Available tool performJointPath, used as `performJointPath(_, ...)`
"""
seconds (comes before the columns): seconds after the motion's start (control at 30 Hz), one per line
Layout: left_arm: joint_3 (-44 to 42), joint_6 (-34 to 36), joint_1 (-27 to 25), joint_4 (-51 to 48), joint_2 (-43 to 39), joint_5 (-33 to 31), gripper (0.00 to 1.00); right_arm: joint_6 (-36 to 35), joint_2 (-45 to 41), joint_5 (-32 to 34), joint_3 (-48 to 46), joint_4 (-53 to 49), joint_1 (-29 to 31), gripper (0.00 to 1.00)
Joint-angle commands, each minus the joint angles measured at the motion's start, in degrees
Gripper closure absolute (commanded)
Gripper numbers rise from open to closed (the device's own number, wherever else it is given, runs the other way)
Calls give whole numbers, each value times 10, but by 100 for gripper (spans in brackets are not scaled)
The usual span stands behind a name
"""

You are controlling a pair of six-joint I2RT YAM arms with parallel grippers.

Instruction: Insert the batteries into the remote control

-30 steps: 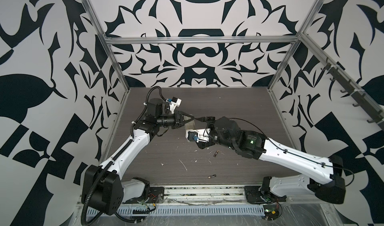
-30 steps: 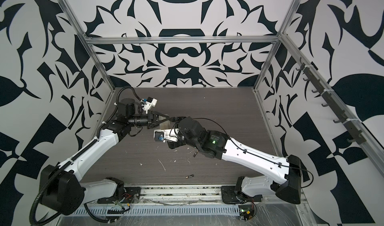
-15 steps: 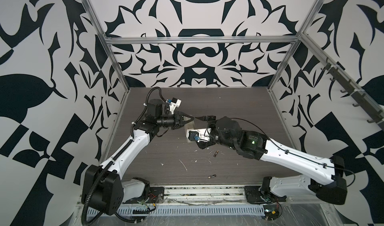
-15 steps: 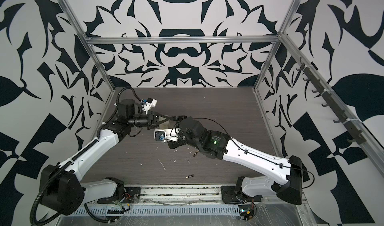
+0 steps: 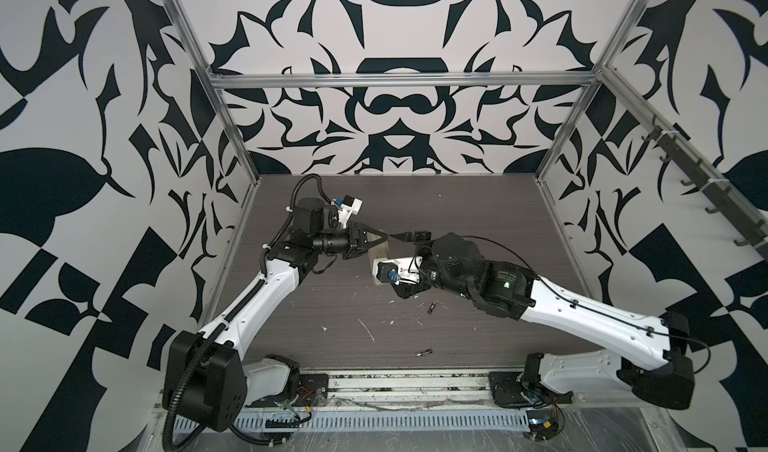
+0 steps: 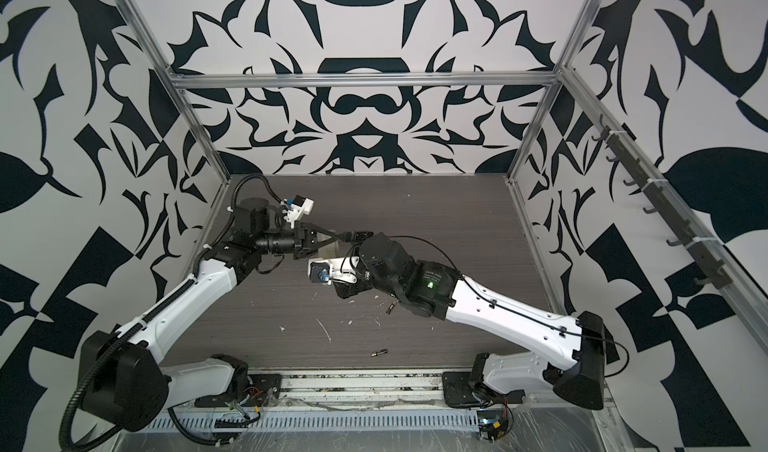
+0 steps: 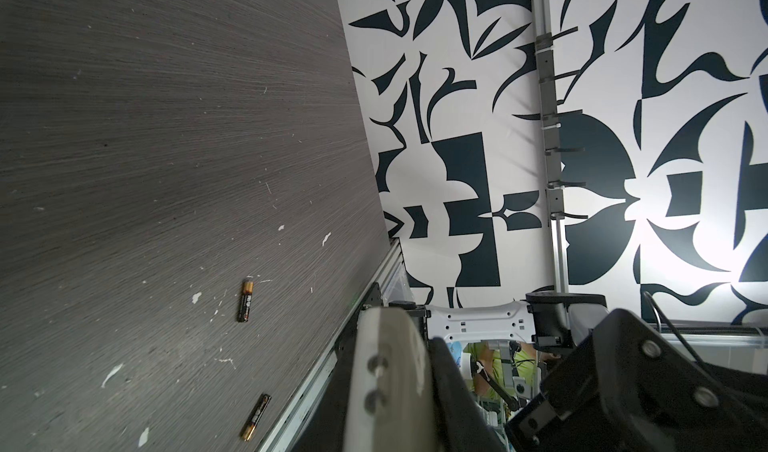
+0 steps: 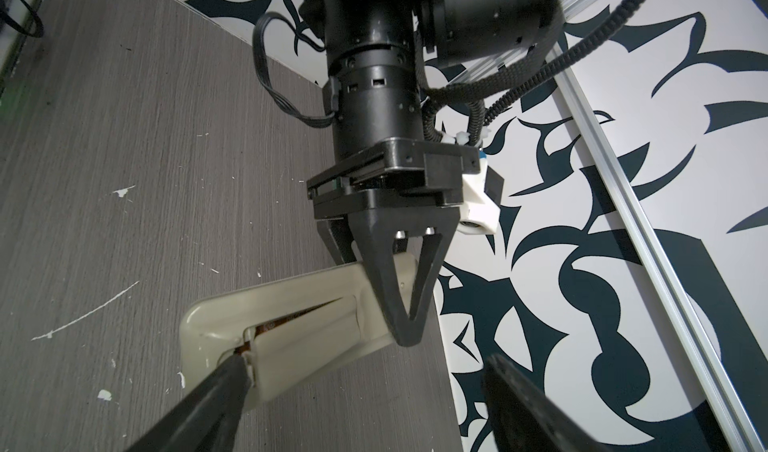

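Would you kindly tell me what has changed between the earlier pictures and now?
Nothing has visibly moved, and nothing was taken hold of or let go. The left pincer stays shut on the remote control. The right pincer remains open, one finger at the remote control's beige back. Both batteries lie where they were on the table.

Dark grey wood-grain surface [image 5: 478, 221], strewn with small white scraps [image 5: 366, 330], with one battery [image 5: 433, 307] lying flat near the middle and a second battery [image 5: 424, 352] lying flat well apart, closer to the front edge.
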Motion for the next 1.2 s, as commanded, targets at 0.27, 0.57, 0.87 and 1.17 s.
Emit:
performJointPath(0.27,-12,-3,3,7,-18,29,100,1,-5,0,9,21,-5,7)
performJointPath(0.57,-12,-4,7,7,-20,29,100,-2,-3,-10,11,8,-3,7)
performJointPath(0.87,-13,-10,9,14,-21,30,100,-2,8,-16,18,-4,-3,7)
performJointPath(1.17,-12,-10,14,14,-15,28,100,-2,5,-19,16,-1,-3,7)
